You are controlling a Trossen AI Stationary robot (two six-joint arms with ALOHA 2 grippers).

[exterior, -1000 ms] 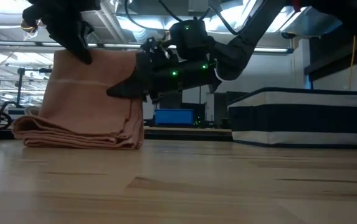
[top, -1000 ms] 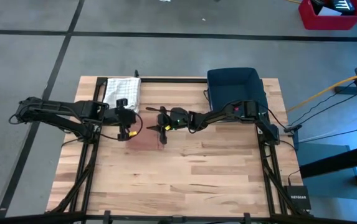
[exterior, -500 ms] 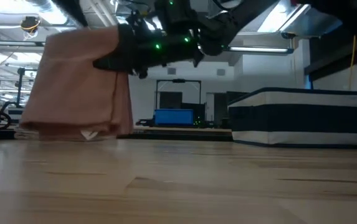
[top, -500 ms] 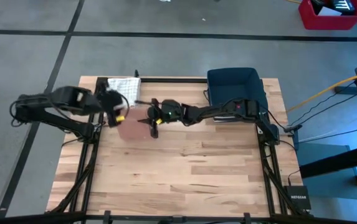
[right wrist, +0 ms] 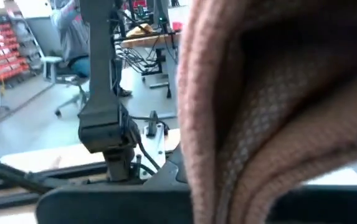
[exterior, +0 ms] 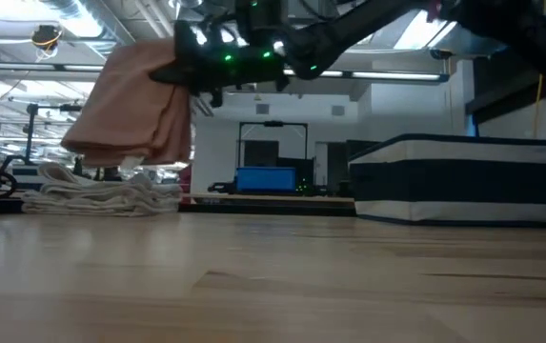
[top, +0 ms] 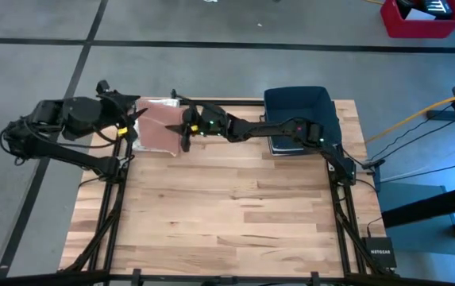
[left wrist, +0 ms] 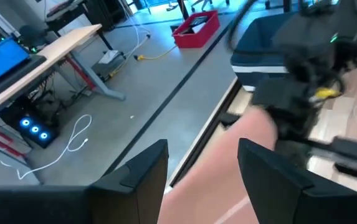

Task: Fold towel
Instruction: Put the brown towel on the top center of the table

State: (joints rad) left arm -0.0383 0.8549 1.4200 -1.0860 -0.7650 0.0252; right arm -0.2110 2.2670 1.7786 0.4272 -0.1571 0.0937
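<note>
Towel (exterior: 130, 105), pink and folded, is being held clear of the table (top: 227, 214) by the right gripper (top: 184, 129), whose fingers are being kept closed on one edge of the cloth. In the low view the towel is hanging in loose layers below the gripper, apart from the tabletop. In the high view it is being shown over the table's far left corner, above the white towel (exterior: 101, 195), which is lying folded on the wood there. In the right wrist view the pink fabric (right wrist: 271, 106) is filling the right half of the field, draped close before the camera.

Left gripper (top: 129, 111) is being held with its fingers (left wrist: 142, 177) spread apart and with nothing between them; it is positioned just beside the pink towel, at the table's far left edge. In the left wrist view a pale pink edge of the cloth (left wrist: 240, 162) is being seen past the open fingers, with the right arm's dark wrist just beyond.

Blue bin (top: 298, 111) is standing at the far right of the table, well apart from both towels; the right arm is being extended from beside it across the far edge. A red crate (top: 418, 17) is being shown on the floor beyond the table.
</note>
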